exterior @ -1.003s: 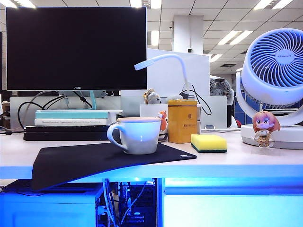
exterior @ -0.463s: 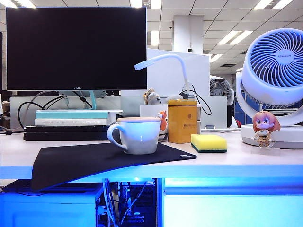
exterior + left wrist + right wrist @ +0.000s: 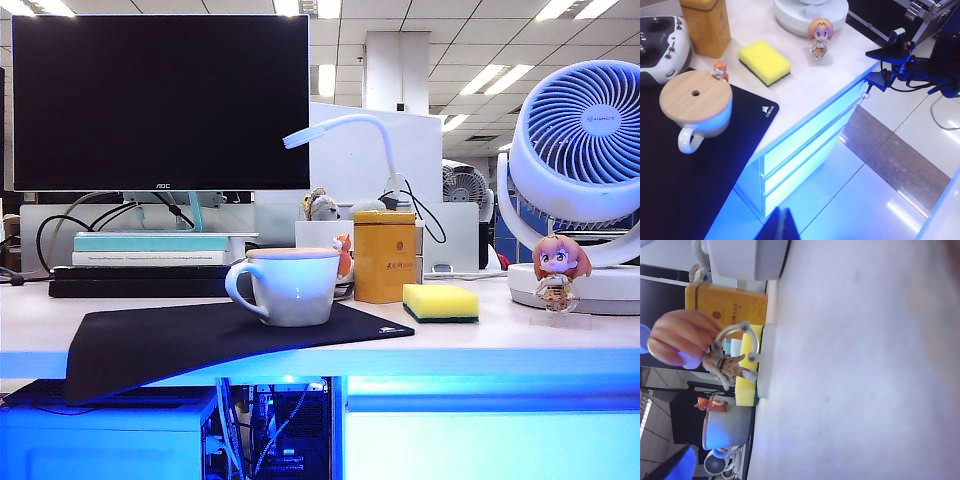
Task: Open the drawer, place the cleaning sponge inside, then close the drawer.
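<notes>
The yellow cleaning sponge [image 3: 441, 302] with its dark green underside lies flat on the white desk, right of the cup. From the left wrist view the sponge [image 3: 764, 62] sits between the tin and the figurine. The drawer [image 3: 807, 142] is shut under the desk edge, its front [image 3: 490, 445] lit blue. My left gripper [image 3: 783, 226] hangs shut and empty above the floor in front of the desk. Both blue-lit fingers [image 3: 671, 466] of my right gripper show, level with the desk top, nothing in its jaws. Past the figurine a strip of sponge [image 3: 743, 392] shows. Neither arm appears in the exterior view.
A lidded white cup [image 3: 288, 286] stands on a black mat [image 3: 160, 345]. A yellow tin [image 3: 385, 257], an anime figurine [image 3: 559, 272] and a white fan [image 3: 585, 150] share the desk's right half. A monitor [image 3: 160, 100] is behind. A game controller [image 3: 660, 37] lies near the tin.
</notes>
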